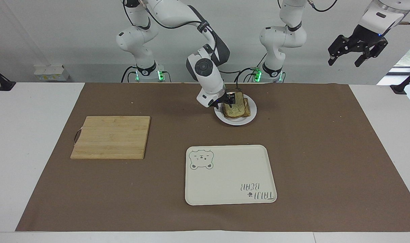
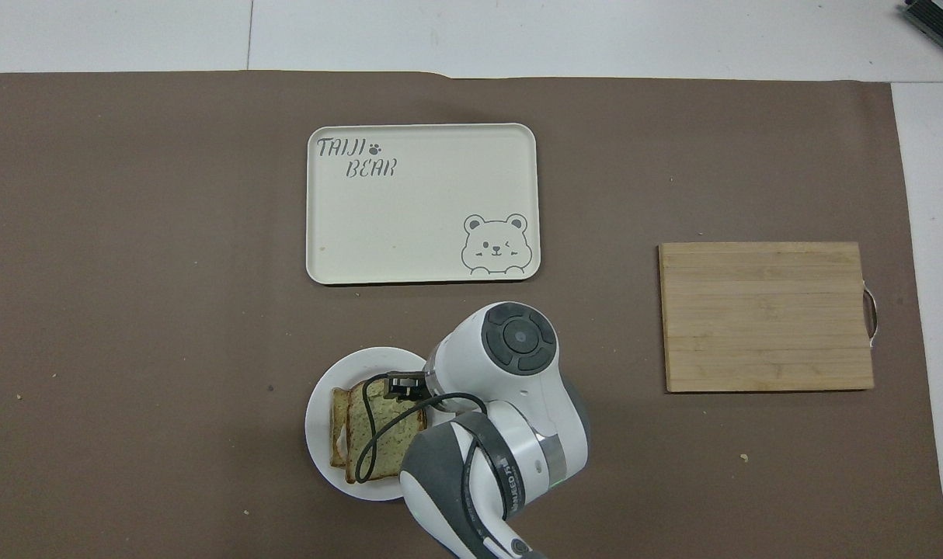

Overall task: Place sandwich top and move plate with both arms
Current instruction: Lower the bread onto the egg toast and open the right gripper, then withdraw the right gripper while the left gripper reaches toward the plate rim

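The small white plate [image 1: 251, 116] sits on the brown mat close to the robots, also in the overhead view [image 2: 321, 423]. A stack of bread lies on it, with the sandwich top [image 1: 237, 107] uppermost, also in the overhead view [image 2: 382, 442]. It leans a little, with its edge nearer the robots raised. My right gripper [image 1: 229, 100] is low at the slice's edge toward the right arm's end, also in the overhead view [image 2: 404, 384]. The arm's wrist hides part of the plate from above. My left gripper [image 1: 357, 50] waits open, high past the left arm's end of the mat.
A cream rectangular tray with a bear drawing [image 1: 230, 175] lies farther from the robots than the plate. A wooden cutting board [image 1: 111, 137] lies toward the right arm's end. The brown mat [image 1: 319, 152] covers most of the table.
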